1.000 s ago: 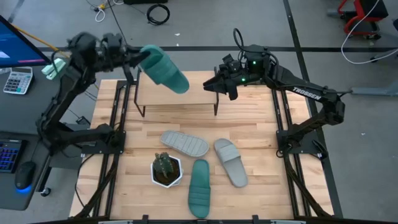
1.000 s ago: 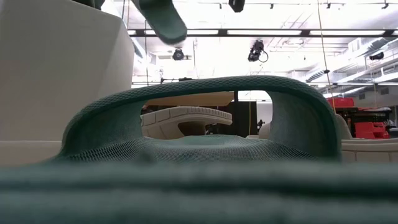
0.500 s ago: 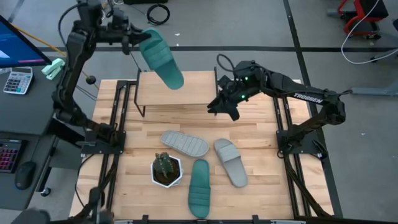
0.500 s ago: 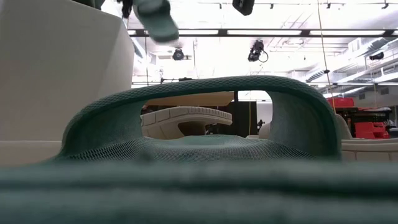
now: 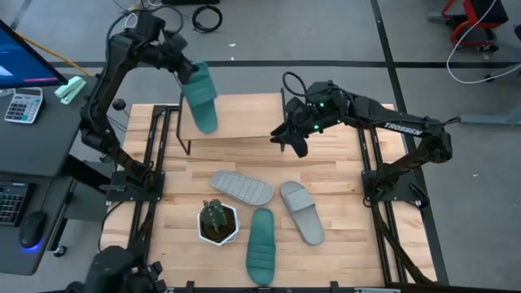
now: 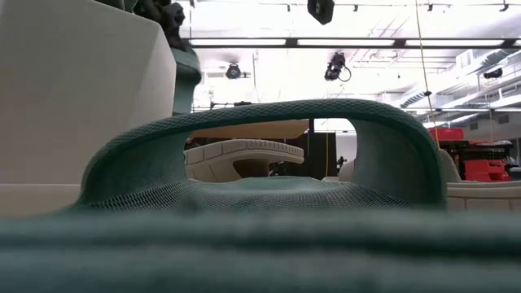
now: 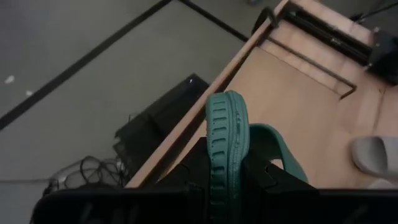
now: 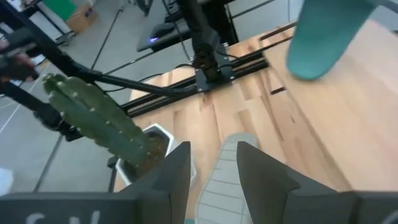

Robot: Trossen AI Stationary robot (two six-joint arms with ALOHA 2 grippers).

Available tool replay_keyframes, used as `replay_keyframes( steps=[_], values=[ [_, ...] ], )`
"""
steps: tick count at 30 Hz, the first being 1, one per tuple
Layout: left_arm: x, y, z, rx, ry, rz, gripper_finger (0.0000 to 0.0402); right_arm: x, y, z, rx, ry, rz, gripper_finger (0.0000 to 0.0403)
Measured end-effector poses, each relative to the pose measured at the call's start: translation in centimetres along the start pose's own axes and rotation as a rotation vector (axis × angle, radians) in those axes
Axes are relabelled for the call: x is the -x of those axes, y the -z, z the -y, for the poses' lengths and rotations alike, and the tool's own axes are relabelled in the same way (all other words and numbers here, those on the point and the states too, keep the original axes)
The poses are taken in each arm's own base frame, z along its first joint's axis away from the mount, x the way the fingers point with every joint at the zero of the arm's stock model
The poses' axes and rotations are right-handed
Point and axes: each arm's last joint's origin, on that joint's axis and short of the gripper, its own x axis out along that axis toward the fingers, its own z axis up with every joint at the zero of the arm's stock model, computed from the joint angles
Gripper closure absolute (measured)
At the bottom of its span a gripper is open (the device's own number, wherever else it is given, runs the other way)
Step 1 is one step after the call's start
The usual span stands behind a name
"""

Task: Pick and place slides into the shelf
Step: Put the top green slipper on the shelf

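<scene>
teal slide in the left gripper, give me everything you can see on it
The teal slide is a teal green, rubbery-looking sandal with a ribbed sole edge and a wide strap. It is off the table, held in the air by the left gripper, whose fingers are shut on its upper end. It hangs steeply, lower end down, over the left end of the shelf. The wrist view shows its ribbed edge pinched between the fingers. Nothing else touches it.
</scene>
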Motion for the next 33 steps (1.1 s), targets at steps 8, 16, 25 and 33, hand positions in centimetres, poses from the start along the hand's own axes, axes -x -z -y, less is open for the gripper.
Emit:
replay_keyframes(
  steps=[8, 16, 25, 33],
  values=[
    [1.3, -1.2, 0.8, -0.041, 0.029, 0.048, 0.0355, 0.1, -0.1, 0.4, -0.005, 0.021, 0.009, 0.0271],
    [5.6, -2.5, 1.1, -0.064, 0.113, 0.211, 0.0355, 0.1, -0.1, 0.4, -0.006, 0.029, 0.012, 0.0271],
    [4.7, -0.7, -0.1, 0.033, 0.151, 0.04, 0.0355, 0.1, -0.1, 0.4, -0.008, 0.029, 0.012, 0.0271],
    [1.7, -0.5, -1.9, 0.068, 0.159, -0.067, 0.0355, 0.0, -0.1, 0.2, -0.006, 0.026, 0.01, 0.0271]
  ],
)
